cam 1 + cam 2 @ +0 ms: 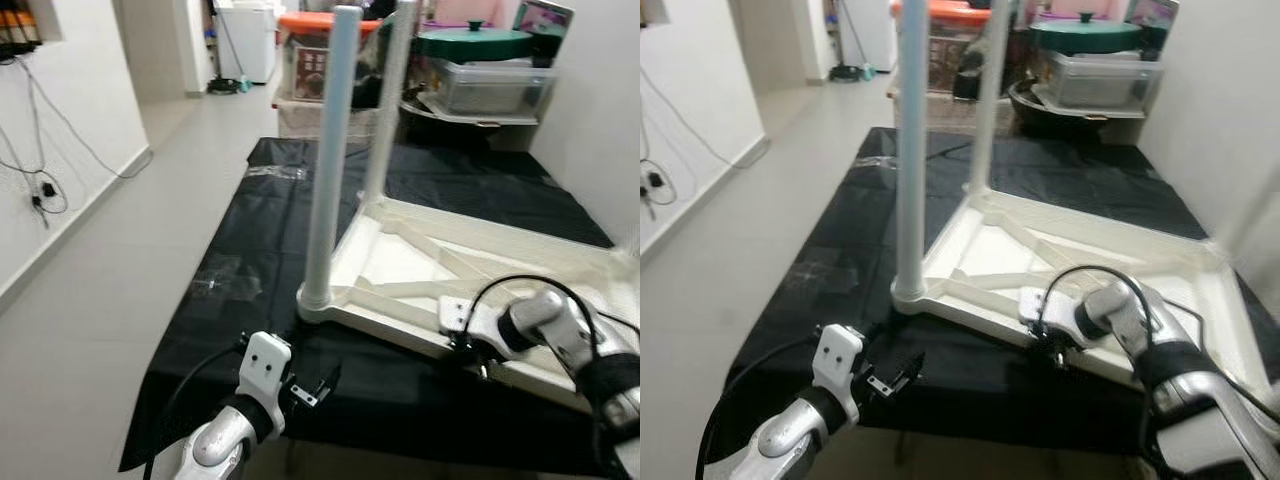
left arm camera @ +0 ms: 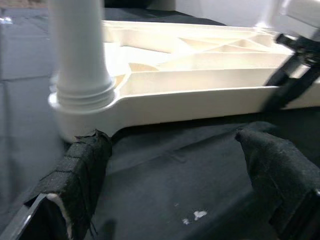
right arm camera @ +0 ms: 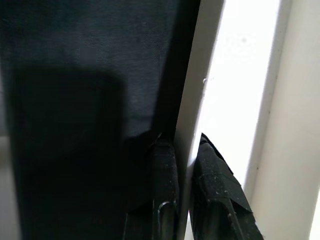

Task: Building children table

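Upside down on a black cloth [image 1: 230, 250], the white plastic tabletop [image 1: 400, 270] has its near rim pinched by the right gripper [image 3: 184, 165]; the left gripper [image 2: 185, 170] gapes empty beside a white cylindrical leg [image 1: 330, 160].

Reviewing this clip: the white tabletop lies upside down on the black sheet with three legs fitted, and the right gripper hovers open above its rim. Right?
Not quite. The right gripper is shut on the tabletop's rim, one finger on each side, as the right wrist view shows. The rest holds: the tabletop lies upside down on the black sheet with three legs fitted.
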